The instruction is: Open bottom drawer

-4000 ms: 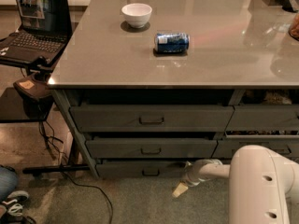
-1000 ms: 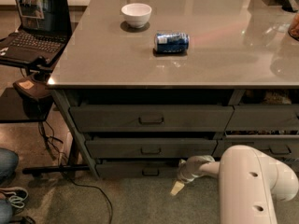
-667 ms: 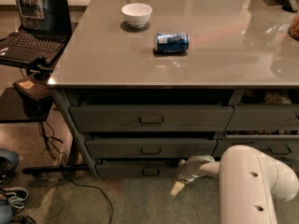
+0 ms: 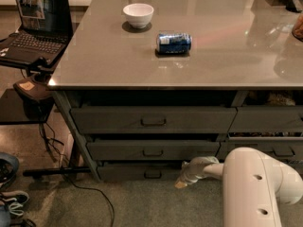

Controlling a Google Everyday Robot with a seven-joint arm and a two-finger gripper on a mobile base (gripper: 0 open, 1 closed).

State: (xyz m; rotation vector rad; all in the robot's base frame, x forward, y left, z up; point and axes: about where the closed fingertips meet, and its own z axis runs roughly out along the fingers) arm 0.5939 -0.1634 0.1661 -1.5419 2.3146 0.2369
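The bottom drawer (image 4: pixel 128 172) is the slim dark grey front at the foot of the wide left stack, near the floor. Its small dark loop handle (image 4: pixel 152 174) sits at the centre. My gripper (image 4: pixel 182 182) reaches down on the white arm (image 4: pixel 258 188) and hangs just right of that handle, at the drawer's right end, low by the carpet. It is apart from the handle by a short gap. The drawer front stands nearly flush with the fronts above it.
Two taller grey drawers (image 4: pixel 151 120) stack above it, and a narrower stack (image 4: pixel 267 119) lies to the right. The grey tabletop (image 4: pixel 213 60) carries a white bowl (image 4: pixel 138 14) and a blue can (image 4: pixel 173 42). A laptop (image 4: pixel 35 25), cables and shoes (image 4: pixel 9 197) lie left.
My arm has slid left over the four seconds, bringing the gripper closer to the bottom drawer's handle. Over the last second it has barely moved. The drawer has not moved.
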